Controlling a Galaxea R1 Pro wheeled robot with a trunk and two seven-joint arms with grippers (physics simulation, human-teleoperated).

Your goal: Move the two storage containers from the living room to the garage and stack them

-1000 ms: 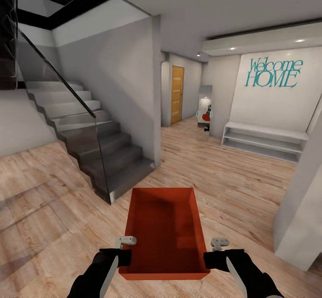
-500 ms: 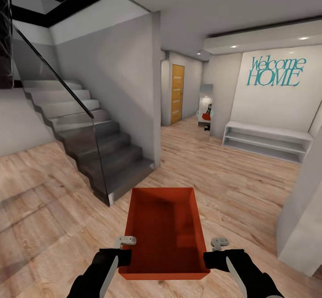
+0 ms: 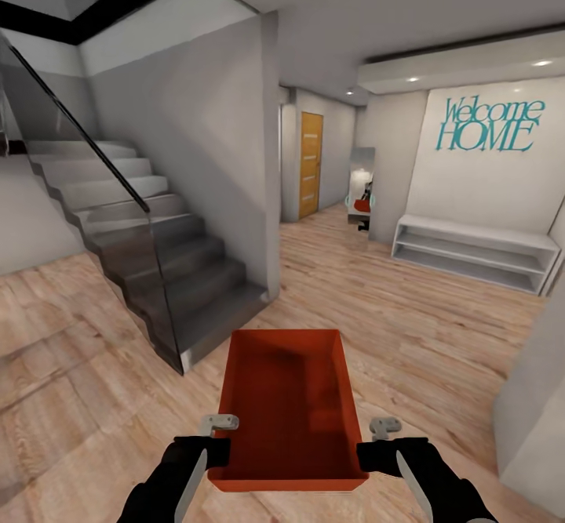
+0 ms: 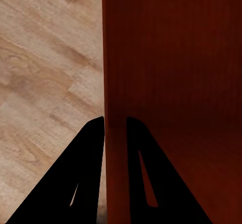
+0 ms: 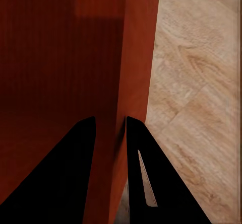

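One red-orange storage container (image 3: pixel 286 405) hangs level in front of me above light wood plank flooring, its open top showing an empty inside. My left gripper (image 3: pixel 213 448) is shut on its left wall near the close corner. My right gripper (image 3: pixel 362 452) is shut on the right wall opposite. In the left wrist view the two black fingers straddle the container (image 4: pixel 171 58) wall, gripper (image 4: pixel 115 119) pinching it. The right wrist view shows the same: the gripper (image 5: pixel 110 118) clamps the container (image 5: pixel 60 58) wall, with wood planks beyond.
A grey staircase (image 3: pixel 133 225) with a glass balustrade rises at left, its end close ahead. A corridor ahead leads to an orange-brown door (image 3: pixel 311 164). A white shelf bench (image 3: pixel 471 252) stands under teal "Welcome HOME" lettering (image 3: pixel 488 125). A pale pillar (image 3: pixel 541 397) stands near right.
The whole view has shifted: the staircase has slid left and the right pillar further right, so the camera moved forward. The container stays the same in both grippers.
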